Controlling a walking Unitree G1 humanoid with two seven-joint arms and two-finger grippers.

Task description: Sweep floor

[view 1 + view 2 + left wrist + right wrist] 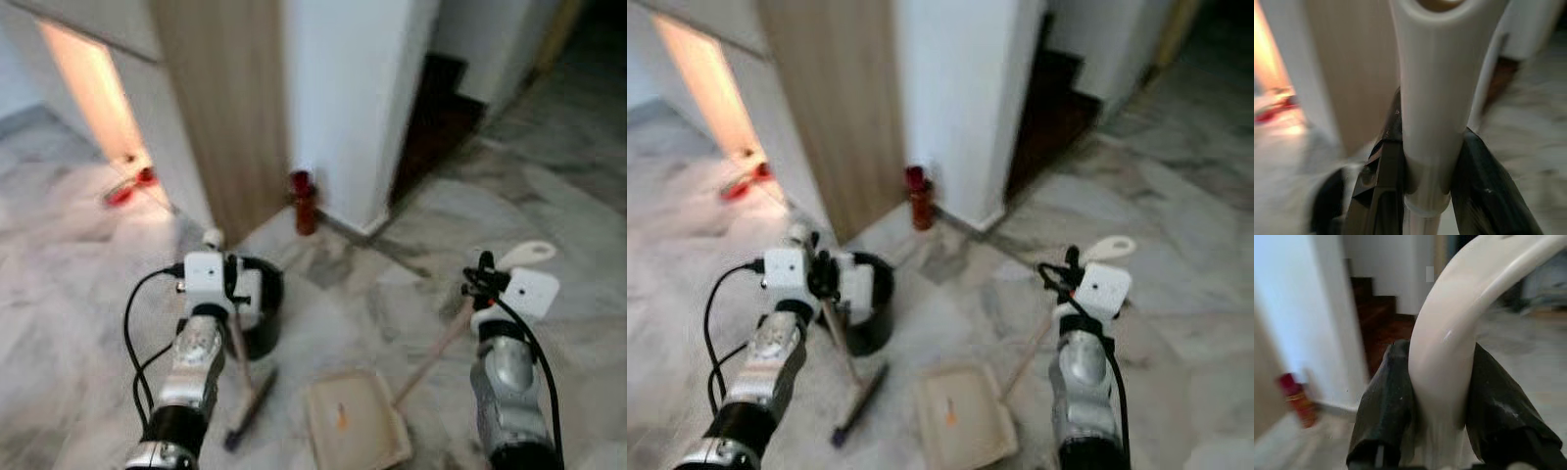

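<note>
My left gripper (1426, 164) is shut on the white handle of a broom (1434, 93). The thin stick runs down to the dark broom head (251, 407), which rests on the marble floor. My right gripper (1439, 396) is shut on the curved white grip of a long-handled dustpan (1449, 328). Its wooden stick slants down to the cream pan (357, 423), lying flat on the floor between my arms. A small orange scrap (341, 416) lies in the pan.
A black bin (263, 311) stands just behind the left wrist. A red spray can (305, 202) stands at the foot of a white pillar (353, 108), beside a wooden panel (227, 108). A red object (123, 189) lies far left. Dark stairs (441, 108) rise behind the pillar.
</note>
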